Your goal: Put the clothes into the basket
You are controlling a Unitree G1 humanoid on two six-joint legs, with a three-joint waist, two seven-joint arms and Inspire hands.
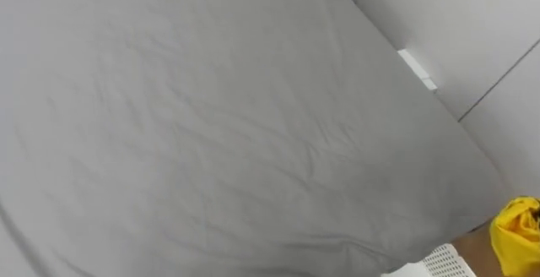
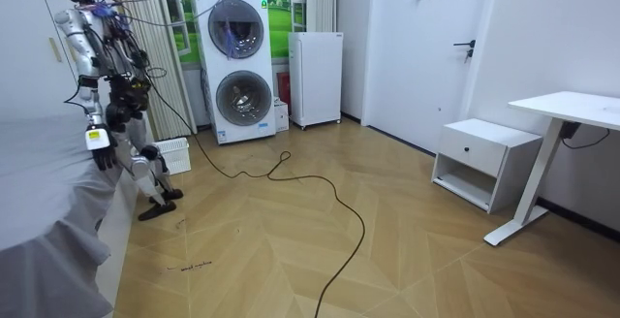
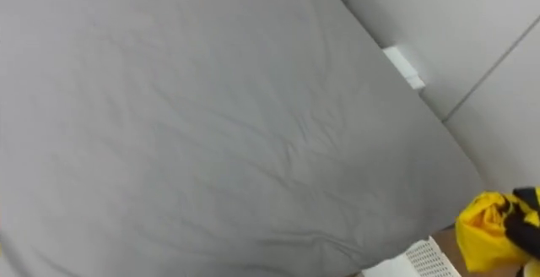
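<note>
Right hand (image 3: 530, 216) tight around yellow cloth (image 3: 483, 228)

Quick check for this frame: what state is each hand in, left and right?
Left hand: cannot be told.
Right hand: closed on the yellow cloth.

bed sheet (image 1: 211, 125): grey cloth; matt; softly creased | yellow garment (image 3: 485, 230): thin cloth; bunched; slight sheen | basket (image 1: 447, 262): white plastic; perforated wall | floor (image 2: 387, 240): wood herringbone; satin gloss | washer stack (image 2: 237, 66): white glossy casing; glass doors | bench (image 2: 572, 105): white; smooth matt top
</note>
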